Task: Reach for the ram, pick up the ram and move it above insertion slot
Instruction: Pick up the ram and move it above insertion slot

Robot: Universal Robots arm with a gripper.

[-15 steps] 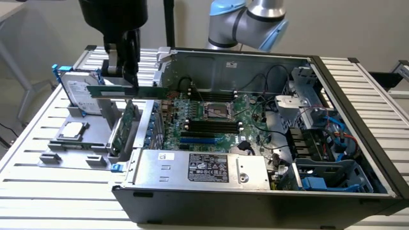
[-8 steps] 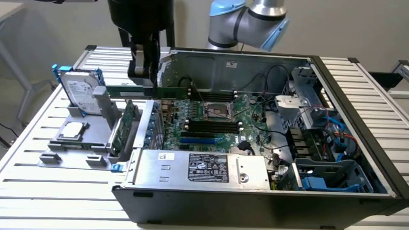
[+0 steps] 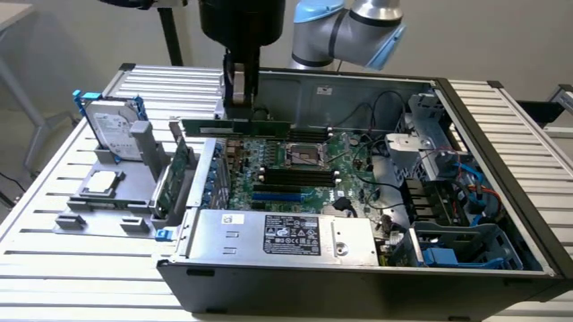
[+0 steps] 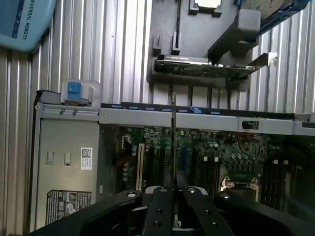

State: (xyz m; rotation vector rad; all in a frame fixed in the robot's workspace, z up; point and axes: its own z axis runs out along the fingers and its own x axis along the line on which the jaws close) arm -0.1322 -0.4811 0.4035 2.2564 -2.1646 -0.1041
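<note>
Gripping the ram (image 3: 237, 127) edge-on, the gripper (image 4: 173, 189) holds it in the air over the motherboard (image 3: 286, 168), near the computer case's (image 3: 501, 194) back wall. Any tilt (the stick is thin) could, I judge, jam it against the slots (image 3: 291, 176).

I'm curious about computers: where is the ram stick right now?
In the exterior view, the ram hangs clamped in the pincer, above the open computer case's motherboard, near its far-left edge.

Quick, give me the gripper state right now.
Gripper: shut on the ram, held over the open case.
</note>
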